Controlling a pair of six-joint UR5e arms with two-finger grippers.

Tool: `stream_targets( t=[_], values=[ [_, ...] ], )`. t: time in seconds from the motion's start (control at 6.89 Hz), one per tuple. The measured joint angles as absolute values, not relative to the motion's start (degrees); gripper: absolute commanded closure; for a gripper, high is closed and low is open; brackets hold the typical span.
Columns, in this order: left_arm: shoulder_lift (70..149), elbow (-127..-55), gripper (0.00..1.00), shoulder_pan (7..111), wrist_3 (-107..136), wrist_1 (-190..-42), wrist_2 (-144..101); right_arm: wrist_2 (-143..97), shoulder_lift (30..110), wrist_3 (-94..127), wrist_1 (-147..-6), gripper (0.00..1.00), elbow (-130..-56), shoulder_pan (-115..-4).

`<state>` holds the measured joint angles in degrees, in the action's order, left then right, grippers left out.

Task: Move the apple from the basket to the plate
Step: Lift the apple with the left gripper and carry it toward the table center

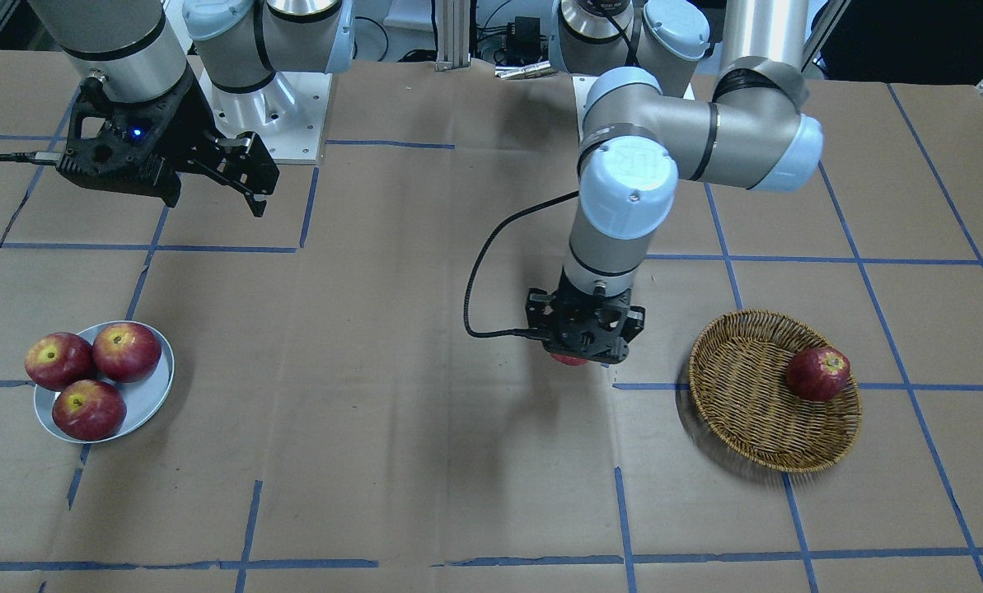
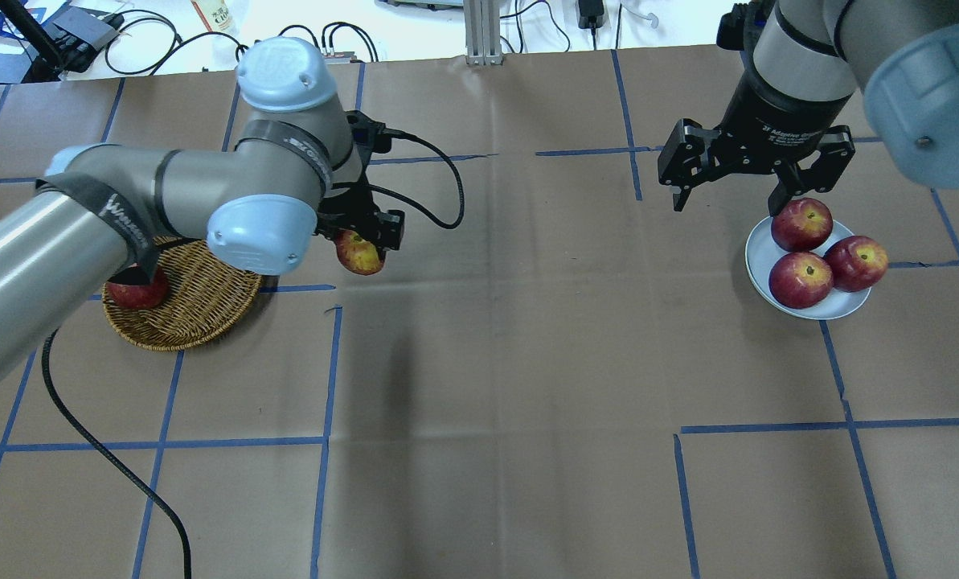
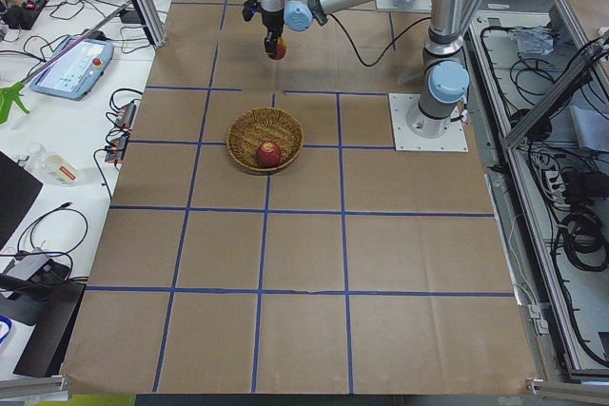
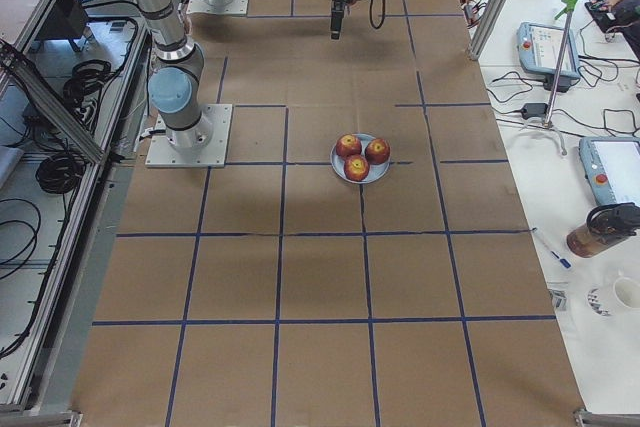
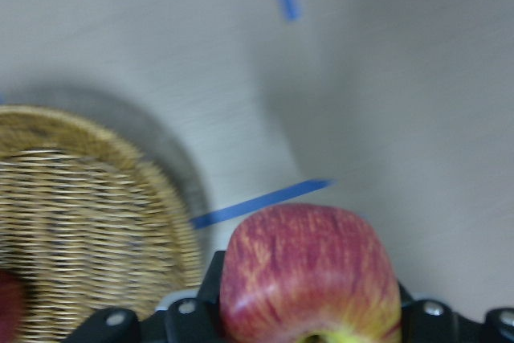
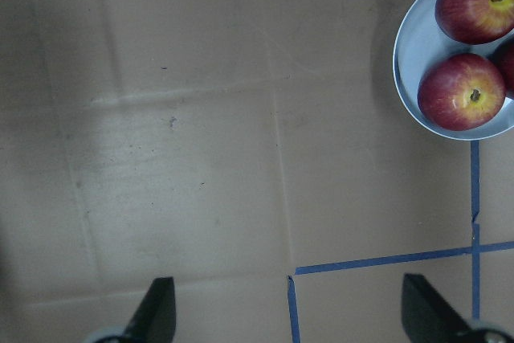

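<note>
**A:** What is the left gripper doing?

**B:** It points straight down and pinches the apple from two sides. In the wrist view the streaky skin fills the space between the fingers, so I judge the hold is firm.

**A:** And where is the apple?

**B:** In the air above the table, just beside the basket, on the side toward the plate. It is out of the basket but well apart from the plate. I think it is held high so that it clears the woven rim and does not drag on the table.

**A:** Is anything left in the basket?

**B:** One dark apple lies against the wall, partly hidden under the arm. That one is not the task's thing.

**A:** What about the other side?

**B:** The right gripper hangs near the plate with its fingers spread and nothing between them. Perhaps it waits there to keep the way free, or to receive the apple. I cannot tell which.

**A:** Is the plate ready?

**B:** It carries three apples that touch each other. The bare part is small, at the side toward the basket. In my judgement the apple must be set down there gently, or it can roll off the smooth rim.
</note>
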<state>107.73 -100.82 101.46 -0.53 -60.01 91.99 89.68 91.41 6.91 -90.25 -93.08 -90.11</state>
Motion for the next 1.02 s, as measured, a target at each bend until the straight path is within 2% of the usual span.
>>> stream_targets(
  t=[0.58, 1.02],
  values=[
    [118.4, -95.2, 0.69, 111.3, 10.0, -55.2, 90.8, 89.5, 91.4, 6.9, -90.3, 0.00, -93.1, -90.1],
    [121.4, -93.3, 0.67, 112.6, 10.9, -54.9, 89.7, 89.5, 91.4, 6.9, -90.3, 0.00, -93.1, -90.1]
  ],
)
